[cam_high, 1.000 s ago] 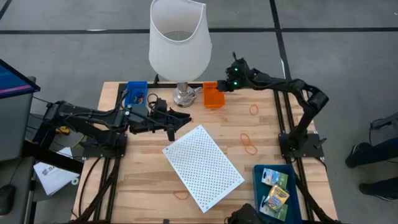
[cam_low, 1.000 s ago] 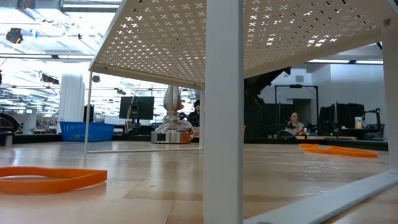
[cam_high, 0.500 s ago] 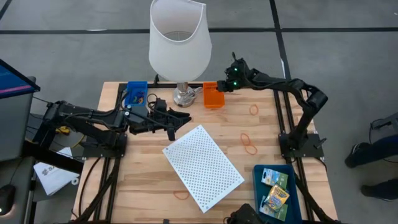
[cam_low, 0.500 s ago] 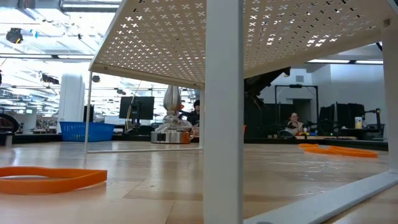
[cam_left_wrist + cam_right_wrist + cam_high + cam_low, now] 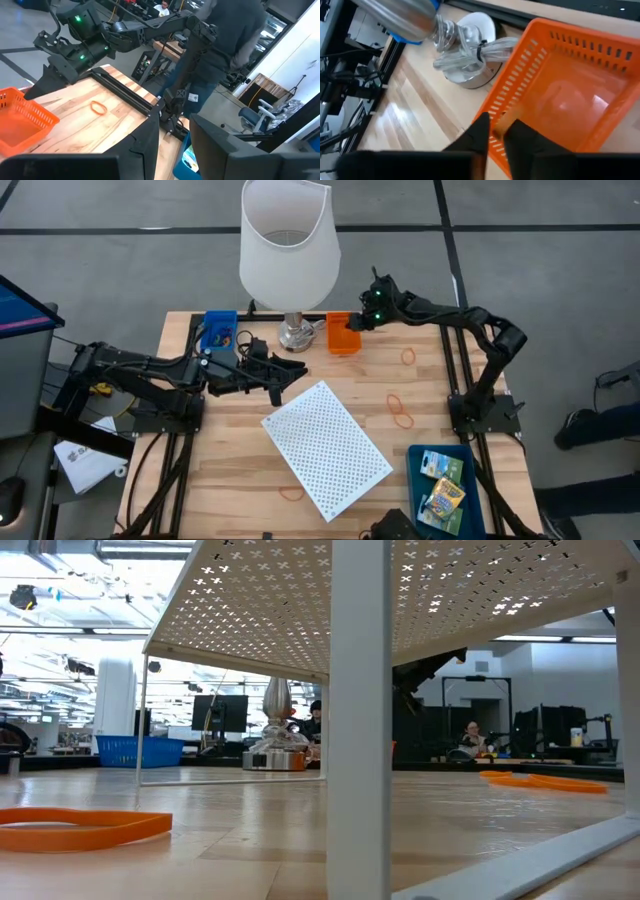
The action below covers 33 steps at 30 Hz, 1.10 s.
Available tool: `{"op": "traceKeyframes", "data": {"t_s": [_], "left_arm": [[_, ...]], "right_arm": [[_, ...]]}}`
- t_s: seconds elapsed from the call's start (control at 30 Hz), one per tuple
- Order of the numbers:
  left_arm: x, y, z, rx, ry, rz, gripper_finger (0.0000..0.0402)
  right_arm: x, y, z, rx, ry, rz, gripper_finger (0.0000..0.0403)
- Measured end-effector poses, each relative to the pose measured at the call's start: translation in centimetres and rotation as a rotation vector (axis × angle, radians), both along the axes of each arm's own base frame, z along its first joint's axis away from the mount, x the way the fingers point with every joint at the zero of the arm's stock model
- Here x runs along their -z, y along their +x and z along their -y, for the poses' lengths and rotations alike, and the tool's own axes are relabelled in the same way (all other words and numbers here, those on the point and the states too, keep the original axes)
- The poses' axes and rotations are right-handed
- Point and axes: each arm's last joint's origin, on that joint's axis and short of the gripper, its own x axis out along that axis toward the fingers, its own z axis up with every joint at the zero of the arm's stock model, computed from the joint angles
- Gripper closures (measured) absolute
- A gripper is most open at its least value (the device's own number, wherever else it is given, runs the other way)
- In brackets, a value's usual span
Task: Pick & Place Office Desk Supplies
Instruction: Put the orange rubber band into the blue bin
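From above, the right gripper (image 5: 352, 326) hangs over the orange basket (image 5: 342, 338) at the desk's (image 5: 240, 470) far edge, just right of the lamp (image 5: 287, 250). Its jaws stand only a narrow slit apart, with something thin and pale between them that I cannot identify. The left gripper (image 5: 282, 374) hovers left of centre, near the white perforated shelf (image 5: 327, 448) and the blue basket (image 5: 218, 330). Orange rubber bands lie loose: one (image 5: 408, 356) at far right, two (image 5: 399, 412) right of the shelf, one (image 5: 291, 493) at the near edge. Three printed boxes (image 5: 440, 483) sit in a blue tray (image 5: 415, 485) at the near right corner.

Level with the desk, an orange band (image 5: 70, 828) lies at near left under the shelf (image 5: 360, 600); more bands (image 5: 545, 780) lie far right, and the blue basket (image 5: 140, 751) stands far left.

Past the left wrist, the jaws are parted and empty; the right arm (image 5: 125, 37) reaches over the orange basket (image 5: 22, 120), a band (image 5: 98, 106) beside it. A person stands beyond the desk.

Past the right wrist, the fingers (image 5: 481, 131) sit at the orange basket's (image 5: 560, 95) rim, almost together; the lamp base (image 5: 465, 55) stands alongside.
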Motion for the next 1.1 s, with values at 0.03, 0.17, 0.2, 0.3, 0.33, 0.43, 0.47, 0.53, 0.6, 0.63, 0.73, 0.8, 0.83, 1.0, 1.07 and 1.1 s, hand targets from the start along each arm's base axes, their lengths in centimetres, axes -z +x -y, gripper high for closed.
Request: {"op": "traceKeyframes", "data": {"t_s": [0.03, 0.17, 0.2, 0.3, 0.33, 0.43, 0.47, 0.53, 0.6, 0.63, 0.73, 0.8, 0.83, 1.0, 1.07, 1.1], "left_arm": [[0.0, 0.0, 0.0, 0.0, 0.0, 0.0, 0.0298], [0.0, 0.0, 0.0, 0.0, 0.0, 0.0, 0.0298], [0.0, 0.0, 0.0, 0.0, 0.0, 0.0, 0.0298], [0.0, 0.0, 0.0, 0.0, 0.0, 0.0, 0.0298], [0.0, 0.0, 0.0, 0.0, 0.0, 0.0, 0.0298], [0.0, 0.0, 0.0, 0.001, 0.003, -0.001, 0.0298], [0.0, 0.0, 0.0, 0.001, 0.003, -0.001, 0.0298], [0.0, 0.0, 0.0, 0.001, 0.004, -0.001, 0.0298], [0.0, 0.0, 0.0, 0.001, 0.005, -0.002, 0.0298], [0.0, 0.0, 0.0, 0.001, 0.005, -0.002, 0.0298], [0.0, 0.0, 0.0, 0.001, 0.006, -0.002, 0.0298], [0.0, 0.0, 0.0, 0.001, 0.007, -0.003, 0.0298], [0.0, 0.0, 0.0, 0.001, 0.007, -0.003, 0.0298], [0.0, 0.0, 0.0, 0.002, 0.013, -0.005, 0.0298], [0.0, 0.0, 0.0, 0.002, 0.013, -0.005, 0.0298], [0.0, 0.0, 0.0, 0.003, 0.014, -0.005, 0.0298]], "right_arm": [[0.0, 0.0, 0.0, 0.002, 0.0, 0.0, 0.0344], [0.0, -0.1, 0.1, 0.024, 0.006, -0.008, 0.028], [0.0, -0.1, 0.1, 0.026, 0.006, -0.008, 0.0266], [0.0, -0.1, 0.1, 0.037, 0.006, -0.012, 0.0231], [0.0, -0.1, 0.1, 0.042, 0.004, -0.014, 0.0223], [0.0, -0.1, 0.1, 0.042, 0.011, -0.008, 0.0209], [0.0, 0.0, 0.1, 0.04, 0.015, -0.002, 0.0207], [0.0, 0.0, 0.1, 0.045, 0.02, 0.001, 0.0206], [-0.1, -0.1, 0.1, 0.059, 0.019, -0.002, 0.0208], [-0.3, -0.2, 0.1, 0.068, 0.01, -0.006, 0.0209], [-1.2, -0.6, -0.1, 0.112, -0.025, -0.026, 0.0215], [-1.9, -1.3, -0.3, 0.15, -0.042, -0.058, 0.0219], [-2.2, -1.8, -0.4, 0.169, -0.043, -0.086, 0.022], [-3.1, -4.9, -2.4, 0.304, -0.038, -0.399, 0.0227], [-3.4, -6.0, -3.6, 0.306, -0.009, -0.519, 0.0227], [-3.6, -6.5, -4.4, 0.295, 0.008, -0.575, 0.0227]]}}
